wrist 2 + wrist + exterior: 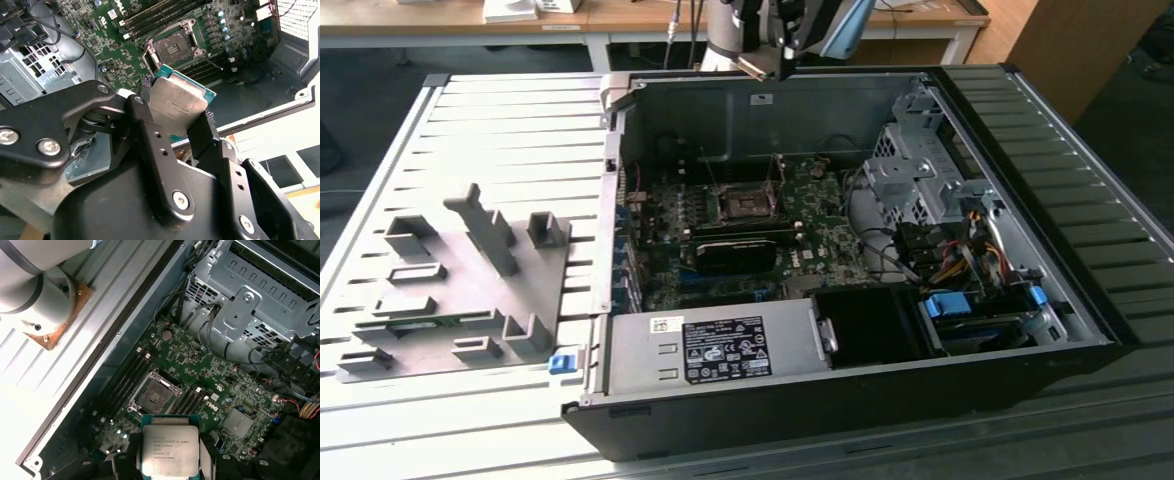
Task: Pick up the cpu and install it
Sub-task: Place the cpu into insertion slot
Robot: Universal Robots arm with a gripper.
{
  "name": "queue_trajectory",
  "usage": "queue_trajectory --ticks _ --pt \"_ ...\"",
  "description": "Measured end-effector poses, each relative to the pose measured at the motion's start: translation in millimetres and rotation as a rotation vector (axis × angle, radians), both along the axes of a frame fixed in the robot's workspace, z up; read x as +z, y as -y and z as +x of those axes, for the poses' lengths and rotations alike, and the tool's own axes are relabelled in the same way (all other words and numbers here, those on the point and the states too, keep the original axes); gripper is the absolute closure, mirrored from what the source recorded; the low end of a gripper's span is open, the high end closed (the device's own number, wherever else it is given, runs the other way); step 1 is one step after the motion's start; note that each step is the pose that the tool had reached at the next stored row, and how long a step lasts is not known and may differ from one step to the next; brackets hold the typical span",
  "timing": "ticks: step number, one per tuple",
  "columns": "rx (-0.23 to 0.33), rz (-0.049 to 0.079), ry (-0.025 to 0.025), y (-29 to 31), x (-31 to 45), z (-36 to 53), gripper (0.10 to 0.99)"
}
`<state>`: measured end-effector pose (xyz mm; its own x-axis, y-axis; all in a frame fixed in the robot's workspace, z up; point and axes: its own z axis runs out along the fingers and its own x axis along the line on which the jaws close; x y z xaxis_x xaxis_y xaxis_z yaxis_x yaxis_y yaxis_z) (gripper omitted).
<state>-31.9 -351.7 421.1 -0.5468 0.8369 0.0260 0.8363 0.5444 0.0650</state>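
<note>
Your gripper (172, 125) squeezes the chip (179, 97) by its edges above the socket (174, 47), so its underside stays free.

One cpu (169, 450), one socket (155, 396), one computer case (854, 405) (lying open), one fixture (480, 292)

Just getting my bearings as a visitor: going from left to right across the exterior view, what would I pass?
Grey plastic fixture → open computer case's side wall → motherboard socket → metal drive cage
</note>
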Motion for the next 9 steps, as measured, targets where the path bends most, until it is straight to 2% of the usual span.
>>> queue_trajectory --ticks 9 --pt "-0.044 0.000 -0.0001 0.0 -0.2 0.0 0.541"
